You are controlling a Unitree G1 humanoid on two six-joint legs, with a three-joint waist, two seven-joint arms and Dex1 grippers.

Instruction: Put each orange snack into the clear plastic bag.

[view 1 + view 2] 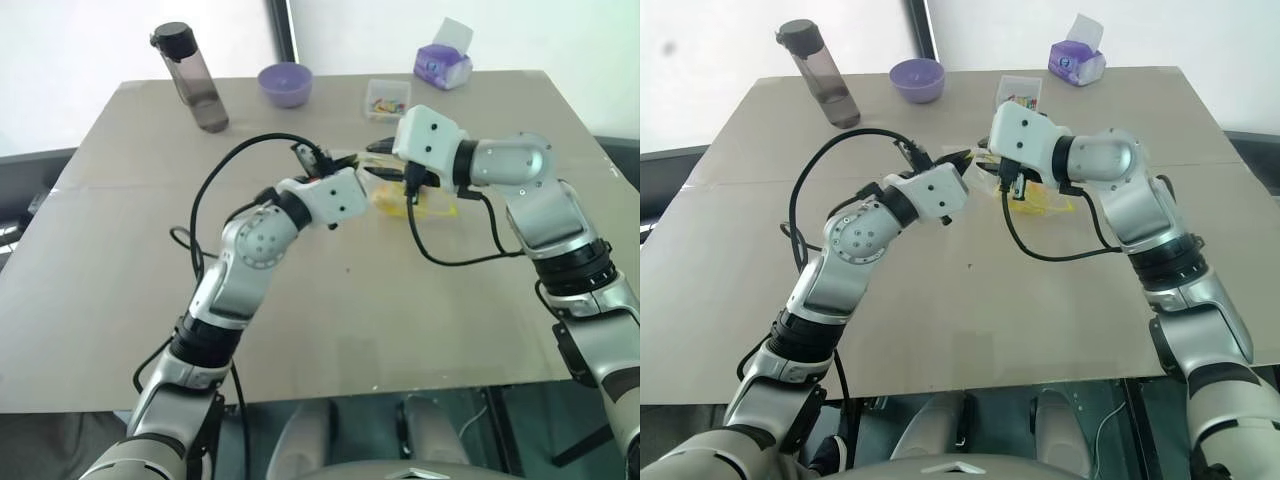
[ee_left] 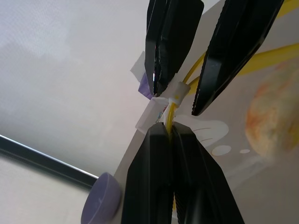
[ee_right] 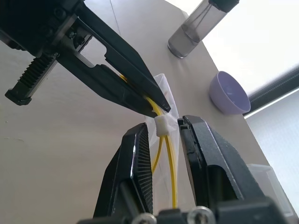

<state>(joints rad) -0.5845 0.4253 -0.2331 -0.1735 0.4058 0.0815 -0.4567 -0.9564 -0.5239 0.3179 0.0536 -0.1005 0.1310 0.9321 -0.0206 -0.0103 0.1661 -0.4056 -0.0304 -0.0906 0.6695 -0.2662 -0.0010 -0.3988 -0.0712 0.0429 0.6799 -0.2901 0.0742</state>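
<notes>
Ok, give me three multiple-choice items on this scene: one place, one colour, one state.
1. The purple bowl stands: A) between bottle and clear box B) at the near edge C) on the floor.
2. The bag's seal strip is: A) red B) yellow C) blue.
3. The left hand is: A) wide open B) shut on the seal strip C) holding the bottle.
A: it sits along the far edge between them. B: the strip shows yellow. B: its fingers pinch the strip.
</notes>
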